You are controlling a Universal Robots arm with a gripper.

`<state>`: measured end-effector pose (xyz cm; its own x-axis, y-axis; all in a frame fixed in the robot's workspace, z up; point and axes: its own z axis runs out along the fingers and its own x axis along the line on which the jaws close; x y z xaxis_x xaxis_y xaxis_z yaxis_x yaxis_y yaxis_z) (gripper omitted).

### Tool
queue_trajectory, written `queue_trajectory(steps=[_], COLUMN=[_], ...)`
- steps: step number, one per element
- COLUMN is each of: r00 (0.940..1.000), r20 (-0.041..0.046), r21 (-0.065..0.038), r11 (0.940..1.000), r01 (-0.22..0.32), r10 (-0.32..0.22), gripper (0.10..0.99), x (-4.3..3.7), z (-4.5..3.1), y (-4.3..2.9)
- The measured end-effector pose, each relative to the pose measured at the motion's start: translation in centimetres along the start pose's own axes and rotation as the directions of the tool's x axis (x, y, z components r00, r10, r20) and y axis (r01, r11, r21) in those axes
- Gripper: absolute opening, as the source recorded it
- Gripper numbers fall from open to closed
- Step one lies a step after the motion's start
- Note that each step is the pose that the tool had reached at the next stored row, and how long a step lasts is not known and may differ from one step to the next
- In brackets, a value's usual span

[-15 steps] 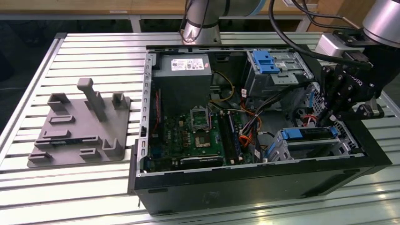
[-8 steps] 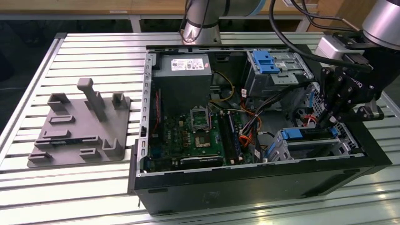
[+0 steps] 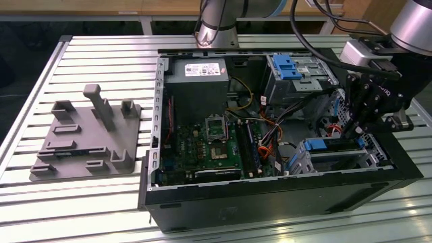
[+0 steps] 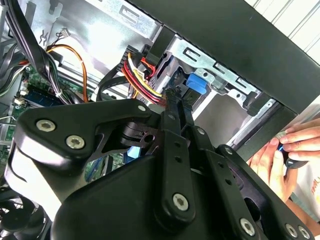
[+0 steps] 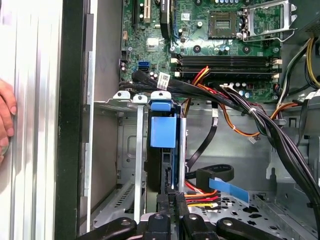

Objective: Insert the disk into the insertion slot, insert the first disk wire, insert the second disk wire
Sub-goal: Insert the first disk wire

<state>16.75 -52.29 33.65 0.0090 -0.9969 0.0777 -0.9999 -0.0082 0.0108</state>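
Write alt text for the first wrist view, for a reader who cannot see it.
The gripper is close to the near end of the disk, which stands on edge in the insertion slot inside an open computer case. Red, yellow and black wires lie beside it, the motherboard beyond, and a person's hand is outside the case.
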Motion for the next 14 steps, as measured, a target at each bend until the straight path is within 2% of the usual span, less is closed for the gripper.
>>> queue_trajectory(steps=[14], r00=[1.0000], r20=[-0.0001], r21=[0.000], r11=[1.0000], r01=[0.000], r10=[0.000], gripper=[0.165], x=[0.03], z=[0.36], y=[0.00])
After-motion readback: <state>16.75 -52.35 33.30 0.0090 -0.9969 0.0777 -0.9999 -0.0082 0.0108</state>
